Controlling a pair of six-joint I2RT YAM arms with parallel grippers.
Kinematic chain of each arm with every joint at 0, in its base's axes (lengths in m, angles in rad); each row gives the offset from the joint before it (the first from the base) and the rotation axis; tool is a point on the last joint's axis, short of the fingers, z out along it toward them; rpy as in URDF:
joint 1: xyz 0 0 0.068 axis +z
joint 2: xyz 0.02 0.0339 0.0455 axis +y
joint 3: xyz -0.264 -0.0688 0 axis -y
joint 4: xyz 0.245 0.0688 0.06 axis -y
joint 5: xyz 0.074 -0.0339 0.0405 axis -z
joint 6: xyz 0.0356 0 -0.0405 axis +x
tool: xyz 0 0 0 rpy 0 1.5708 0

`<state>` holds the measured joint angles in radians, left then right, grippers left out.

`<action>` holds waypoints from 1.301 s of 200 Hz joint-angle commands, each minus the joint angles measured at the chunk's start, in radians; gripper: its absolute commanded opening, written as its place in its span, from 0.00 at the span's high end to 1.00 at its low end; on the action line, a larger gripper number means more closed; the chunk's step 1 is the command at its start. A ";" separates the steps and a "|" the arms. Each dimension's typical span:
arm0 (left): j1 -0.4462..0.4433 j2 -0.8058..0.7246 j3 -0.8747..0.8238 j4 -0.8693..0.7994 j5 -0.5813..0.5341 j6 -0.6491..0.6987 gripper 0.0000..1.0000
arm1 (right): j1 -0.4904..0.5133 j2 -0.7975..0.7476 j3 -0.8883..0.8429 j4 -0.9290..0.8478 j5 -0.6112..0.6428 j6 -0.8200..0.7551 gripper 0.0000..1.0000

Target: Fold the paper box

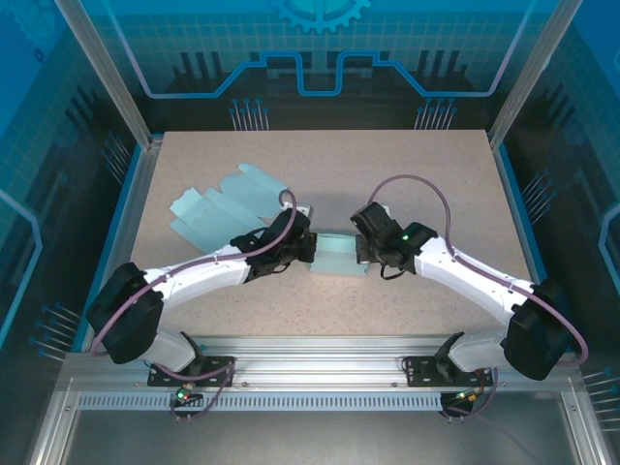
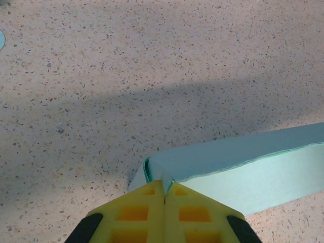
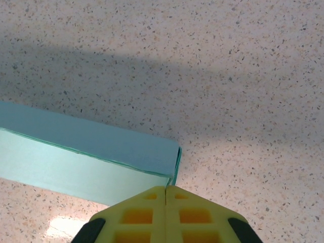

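— What's on your screens?

— From overhead I see the speckled beige table [image 1: 436, 174], with both arms reaching inward to meet near its middle. Up and to the left of them lies a spread of flat, unfolded pale-teal card blanks [image 1: 218, 205]. They reach right up to the left wrist, and nothing stands in either arm's way.

— And the paper box?

— The paper box [image 1: 338, 258] lies on the table near the middle, directly between the two wrists. Its long axis runs left to right, one end toward each arm. It's pale teal, folded into a low, flattish sleeve. On my wrist cameras I get a darker top face, a lighter side face and a thin green line along the edge between them.

— Grippers?

— The left gripper [image 2: 164, 183] has its yellow fingers pressed together, tips against the box's left end. The right gripper [image 3: 166, 188] is likewise closed, tips at the right end's corner. Whether either nips a paper edge, I cannot tell.
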<state>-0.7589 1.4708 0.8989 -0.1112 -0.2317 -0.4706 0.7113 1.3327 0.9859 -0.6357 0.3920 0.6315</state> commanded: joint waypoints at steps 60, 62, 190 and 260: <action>-0.026 -0.031 -0.189 0.147 0.076 0.002 0.88 | 0.069 -0.056 -0.219 0.167 0.042 -0.006 1.00; -0.026 -0.032 -0.193 0.155 0.078 0.002 0.87 | 0.071 -0.056 -0.223 0.168 0.047 -0.005 1.00; -0.026 -0.297 -0.219 0.187 0.039 -0.051 0.24 | 0.085 -0.084 -0.245 0.170 0.106 0.008 1.00; 0.099 -0.160 -0.113 0.145 0.150 -0.209 0.16 | 0.092 -0.075 -0.231 0.160 0.119 0.009 1.00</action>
<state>-0.7235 1.2327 0.7570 0.0566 -0.1768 -0.5858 0.7856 1.2327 0.7582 -0.3916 0.5167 0.6285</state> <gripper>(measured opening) 0.849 0.062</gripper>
